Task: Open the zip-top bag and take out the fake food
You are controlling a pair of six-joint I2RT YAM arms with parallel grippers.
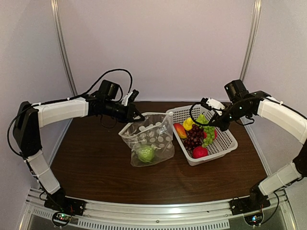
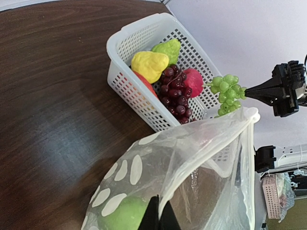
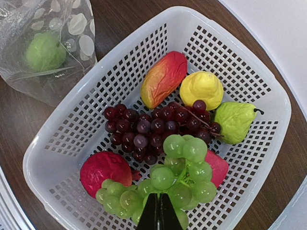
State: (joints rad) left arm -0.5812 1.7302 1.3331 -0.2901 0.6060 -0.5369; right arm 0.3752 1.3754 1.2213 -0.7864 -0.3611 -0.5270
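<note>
The clear dotted zip-top bag (image 1: 152, 135) stands open on the table, left of the white basket (image 1: 225, 149). My left gripper (image 1: 139, 116) is shut on the bag's rim (image 2: 192, 163) and holds the mouth up. A green round fruit (image 1: 146, 153) lies inside the bag; it also shows in the left wrist view (image 2: 120, 215). My right gripper (image 1: 214, 125) is shut on the green grape bunch (image 3: 177, 184) and holds it over the basket. The basket holds the purple grapes (image 3: 153, 127), an orange-red fruit (image 3: 164, 79), a yellow fruit (image 3: 201, 88), a green pear (image 3: 234, 121) and red pieces (image 3: 104, 170).
The basket's near rim (image 2: 125, 79) sits close beside the bag. Dark wooden table (image 1: 91, 163) extends left and in front of the bag. A metal rail (image 1: 158, 211) runs along the near edge, and pale walls close the back and sides.
</note>
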